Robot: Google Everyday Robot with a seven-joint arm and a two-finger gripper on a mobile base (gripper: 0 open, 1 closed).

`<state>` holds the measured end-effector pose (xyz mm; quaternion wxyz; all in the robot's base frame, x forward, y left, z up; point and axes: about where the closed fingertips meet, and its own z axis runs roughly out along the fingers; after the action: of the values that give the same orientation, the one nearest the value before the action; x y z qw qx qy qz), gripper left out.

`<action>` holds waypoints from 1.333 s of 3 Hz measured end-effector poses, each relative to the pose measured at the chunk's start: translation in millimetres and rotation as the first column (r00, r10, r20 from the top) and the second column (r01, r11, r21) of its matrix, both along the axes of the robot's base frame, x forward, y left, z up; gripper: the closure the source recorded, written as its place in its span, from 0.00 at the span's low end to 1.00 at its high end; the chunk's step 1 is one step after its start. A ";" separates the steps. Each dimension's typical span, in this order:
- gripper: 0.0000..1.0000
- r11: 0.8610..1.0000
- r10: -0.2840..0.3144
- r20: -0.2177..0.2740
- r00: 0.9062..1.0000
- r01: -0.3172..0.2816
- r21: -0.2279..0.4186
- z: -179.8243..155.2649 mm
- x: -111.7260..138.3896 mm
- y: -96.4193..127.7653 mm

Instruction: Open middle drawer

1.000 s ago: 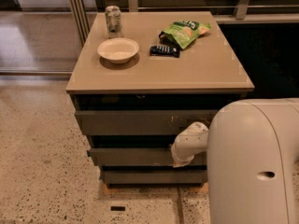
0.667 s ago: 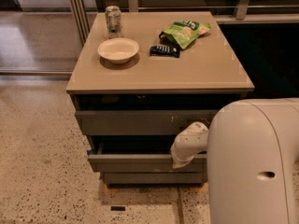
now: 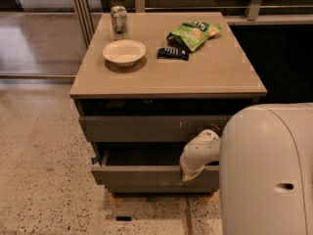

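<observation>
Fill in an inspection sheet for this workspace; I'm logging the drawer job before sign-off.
Surface: tan cabinet top, level, carrying four items.
Job's things: middle drawer stands partly out, its front ahead of the scratched top drawer front.
Clutter: white bowl, can, green snack bag and dark bar, all on the top.
Grippers: gripper at the top edge of the middle drawer's front.
Cables: nothing seen.
Surroundings: speckled floor; robot's white body beside the cabinet.
</observation>
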<state>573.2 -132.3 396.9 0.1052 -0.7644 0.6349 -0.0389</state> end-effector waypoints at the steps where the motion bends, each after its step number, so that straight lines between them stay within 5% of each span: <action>1: 1.00 1.000 0.000 0.000 1.000 0.000 0.000 0.0 -1.0 0.3; 4: 1.00 1.000 -0.001 -0.047 0.999 0.001 0.004 3.6 -26.2 -3.6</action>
<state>547.0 -135.9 400.4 0.0916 -0.7646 0.6376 -0.0198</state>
